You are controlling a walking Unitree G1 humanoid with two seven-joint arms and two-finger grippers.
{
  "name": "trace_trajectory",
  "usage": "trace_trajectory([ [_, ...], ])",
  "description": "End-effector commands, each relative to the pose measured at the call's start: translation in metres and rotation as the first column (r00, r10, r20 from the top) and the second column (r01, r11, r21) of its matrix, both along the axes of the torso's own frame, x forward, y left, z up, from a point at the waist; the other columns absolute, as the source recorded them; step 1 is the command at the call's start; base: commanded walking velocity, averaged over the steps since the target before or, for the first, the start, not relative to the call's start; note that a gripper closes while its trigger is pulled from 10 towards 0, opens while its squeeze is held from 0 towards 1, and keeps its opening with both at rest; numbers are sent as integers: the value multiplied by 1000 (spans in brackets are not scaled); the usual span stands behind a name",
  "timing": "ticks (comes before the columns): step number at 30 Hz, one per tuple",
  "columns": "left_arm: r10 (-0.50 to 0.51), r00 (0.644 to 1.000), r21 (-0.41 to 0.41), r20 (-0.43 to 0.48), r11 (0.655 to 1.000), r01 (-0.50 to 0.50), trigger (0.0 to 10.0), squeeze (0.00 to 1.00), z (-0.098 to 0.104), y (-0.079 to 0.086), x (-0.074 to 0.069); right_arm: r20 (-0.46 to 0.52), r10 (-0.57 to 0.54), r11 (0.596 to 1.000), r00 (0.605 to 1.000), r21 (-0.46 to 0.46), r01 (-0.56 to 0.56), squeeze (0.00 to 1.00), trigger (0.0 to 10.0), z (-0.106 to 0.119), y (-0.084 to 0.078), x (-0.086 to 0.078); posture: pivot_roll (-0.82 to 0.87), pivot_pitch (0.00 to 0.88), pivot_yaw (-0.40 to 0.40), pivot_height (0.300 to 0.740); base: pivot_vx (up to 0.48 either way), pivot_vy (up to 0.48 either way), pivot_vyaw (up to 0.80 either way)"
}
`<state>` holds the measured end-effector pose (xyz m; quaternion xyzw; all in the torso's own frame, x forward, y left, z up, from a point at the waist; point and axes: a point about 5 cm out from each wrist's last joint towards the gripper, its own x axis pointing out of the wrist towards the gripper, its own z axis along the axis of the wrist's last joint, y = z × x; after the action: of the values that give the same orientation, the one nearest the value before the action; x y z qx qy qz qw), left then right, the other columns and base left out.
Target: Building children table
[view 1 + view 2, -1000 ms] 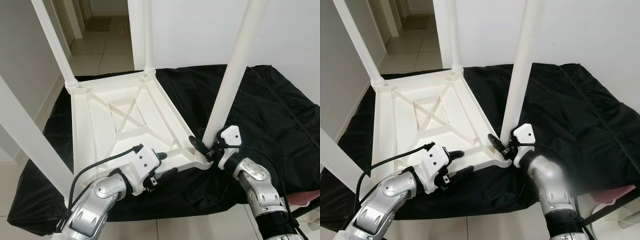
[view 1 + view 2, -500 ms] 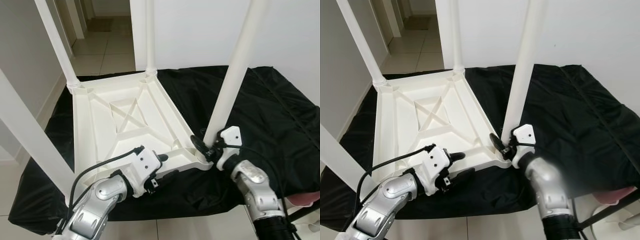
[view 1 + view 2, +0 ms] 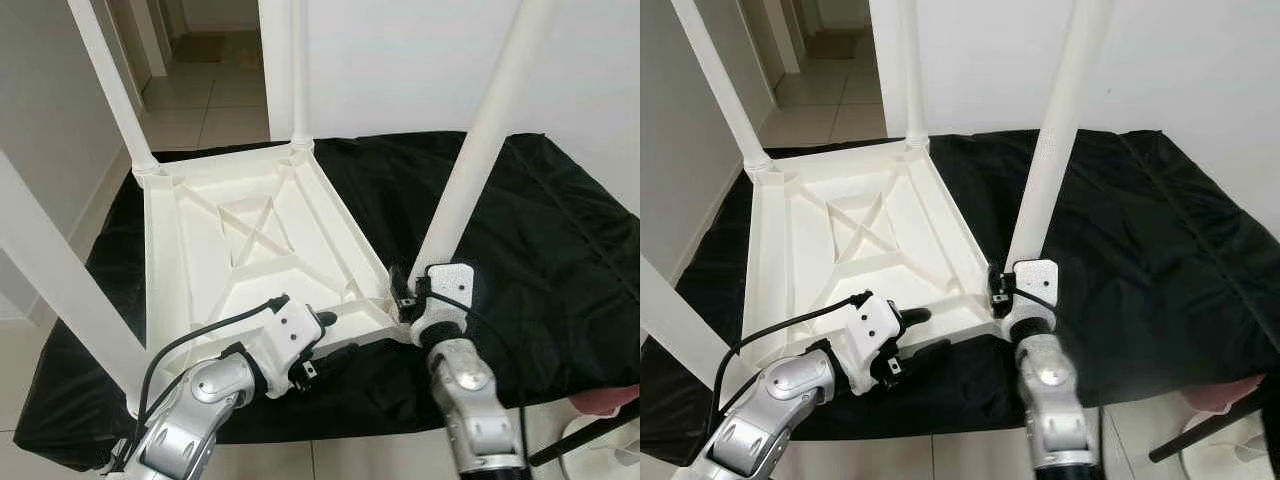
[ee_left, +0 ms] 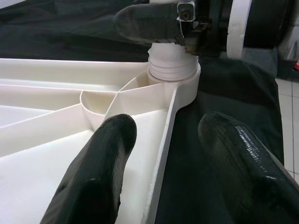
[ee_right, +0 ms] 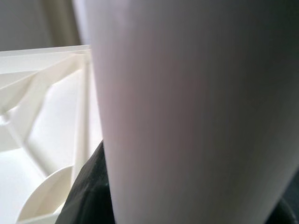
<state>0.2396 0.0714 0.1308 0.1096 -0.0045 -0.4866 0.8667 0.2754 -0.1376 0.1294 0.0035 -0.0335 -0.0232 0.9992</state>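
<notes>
A white plastic children's table (image 3: 200,260) lies upside down on a black cloth (image 3: 560,230), its legs pointing up. My right gripper (image 3: 405,295) is shut on the base of the near right leg (image 3: 470,170), where it enters the corner socket (image 4: 173,65). The right wrist view shows this leg (image 5: 187,116) close up with one black finger (image 5: 88,191) against it. My left gripper (image 3: 335,335) stands open astride the table's near rim, close to that corner. One of its fingers (image 4: 103,163) is over the underside, the other over the cloth.
Three more legs stand up: near left (image 3: 50,290), far left (image 3: 110,90) and far right (image 3: 298,70). A white wall (image 3: 400,60) rises behind the cloth, and a tiled hallway (image 3: 200,90) opens at the back. A pink object (image 3: 605,400) lies low right.
My right forearm has swung in from the right to below the leg, and its gripper has turned around the leg's base. The left gripper has hardly moved.
</notes>
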Motion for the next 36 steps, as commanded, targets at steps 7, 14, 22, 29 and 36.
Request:
trace_trajectory([
  [7,-8,1000,1,0,1000,8,10000,0,0,-2,1,-99,-62,998,993,25,64,0,10000,-16,6,-3,-17,0,14,740,0,0,0],
  [14,-17,1000,1,8,1000,17,10000,0,2,-3,3,-88,-54,998,995,21,56,0,10000,-14,10,-2,-16,0,14,740,0,0,0],
  [22,-15,1000,-13,7,1000,15,10000,0,2,-4,4,-39,-8,998,999,54,10,1000,10000,-7,11,0,-18,0,9,740,0,0,0],
  [29,-16,1000,-18,5,1000,16,10000,0,3,-4,4,-13,98,994,995,38,-98,0,10000,-4,0,-2,-24,0,14,740,0,0,0],
  [36,-15,1000,-17,7,1000,15,10000,0,4,-2,6,-6,305,952,952,-17,-306,0,10000,-5,-9,-6,-33,0,26,740,0,0,0],
])
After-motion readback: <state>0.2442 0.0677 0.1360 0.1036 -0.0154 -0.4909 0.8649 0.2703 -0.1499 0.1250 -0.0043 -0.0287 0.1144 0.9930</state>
